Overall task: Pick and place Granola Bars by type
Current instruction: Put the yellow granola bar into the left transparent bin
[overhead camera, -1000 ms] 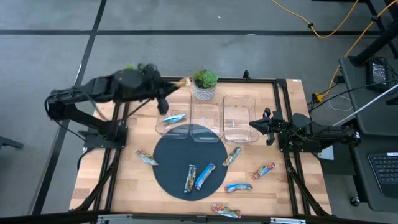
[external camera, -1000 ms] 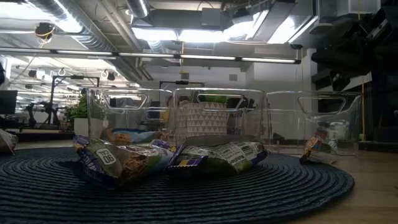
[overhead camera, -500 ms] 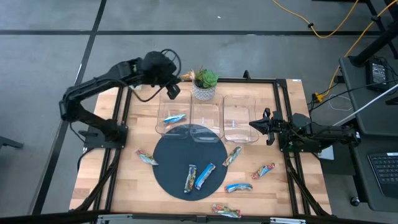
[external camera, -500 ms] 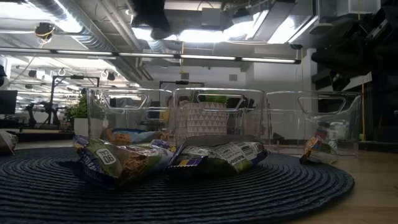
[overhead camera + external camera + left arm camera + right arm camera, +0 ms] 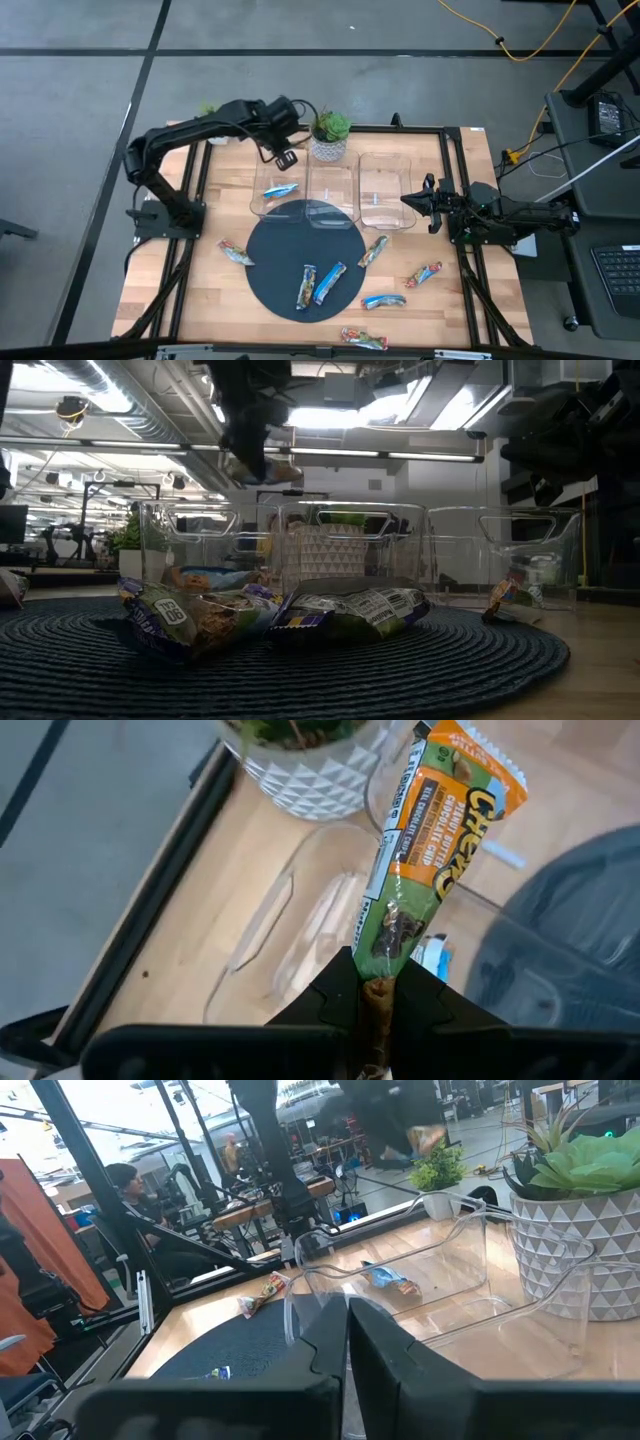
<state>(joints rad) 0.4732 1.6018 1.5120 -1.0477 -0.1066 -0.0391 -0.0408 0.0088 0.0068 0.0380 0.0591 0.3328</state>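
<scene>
My left gripper (image 5: 284,157) hangs over the back of the left clear bin (image 5: 262,205), shut on an orange-and-green granola bar (image 5: 430,840) that sticks out past its fingertips; the low view shows that bar (image 5: 268,472) high above the bins. A light blue bar (image 5: 280,190) lies in the left bin. Two bars (image 5: 305,287) (image 5: 331,282) lie on the dark round mat (image 5: 290,240). Other bars (image 5: 236,253) (image 5: 373,250) (image 5: 424,273) lie on the wood around it. My right gripper (image 5: 408,200) waits shut at the right bin's edge.
Three clear bins stand in a row at the back; the middle bin (image 5: 332,205) and the right bin (image 5: 385,212) hold nothing. A potted plant (image 5: 329,135) stands just behind them. Two more bars (image 5: 383,301) (image 5: 362,339) lie near the front edge.
My left arm has come down above the left bin, carrying the bar. The right arm has not moved.
</scene>
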